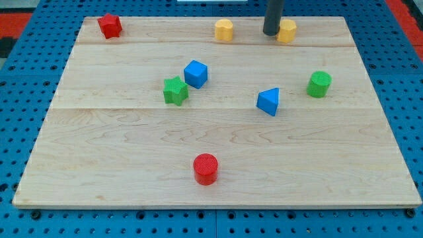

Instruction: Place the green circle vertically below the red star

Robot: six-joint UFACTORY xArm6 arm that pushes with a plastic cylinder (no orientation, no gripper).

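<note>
The green circle [319, 84] is a short cylinder at the view's right, in the board's middle band. The red star [110, 26] sits at the view's top left corner of the board. My tip [271, 33] is at the view's top, right of centre, touching or almost touching the left side of a yellow block [287, 30]. The tip is above and to the left of the green circle, well apart from it, and far to the right of the red star.
A second yellow block [224, 30] sits at the top centre. A blue cube [195, 73] and a green star [175, 90] stand close together left of centre. A blue triangle [268, 101] lies left of the green circle. A red cylinder [205, 168] is near the bottom edge.
</note>
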